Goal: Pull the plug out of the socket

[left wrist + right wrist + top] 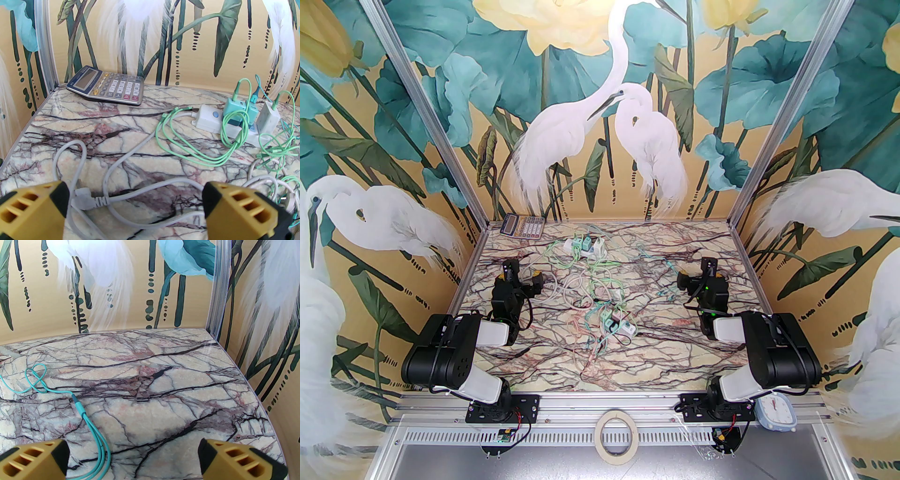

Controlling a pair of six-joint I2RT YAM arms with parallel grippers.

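Observation:
A white socket strip [207, 119] lies at the back of the marble table [93, 131], also seen from above [581, 248]. Two teal plugs [234, 107] and a white plug [269, 117] stand in it, trailing green cables [194, 154]. A second white strip with teal plugs [618, 324] lies mid-table among tangled cables. My left gripper [136, 206] is open, well short of the back strip, with a loose grey cord and its plug [84, 199] on the table between its fingers. My right gripper [133, 455] is open over bare marble beside a teal cable [79, 404].
A calculator [107, 85] sits in the back left corner. Walls and aluminium posts [750, 187] close in the table on three sides. A tape roll [615, 433] and a small blue clock [776, 412] rest on the near rail. The far right of the table [175, 380] is bare marble.

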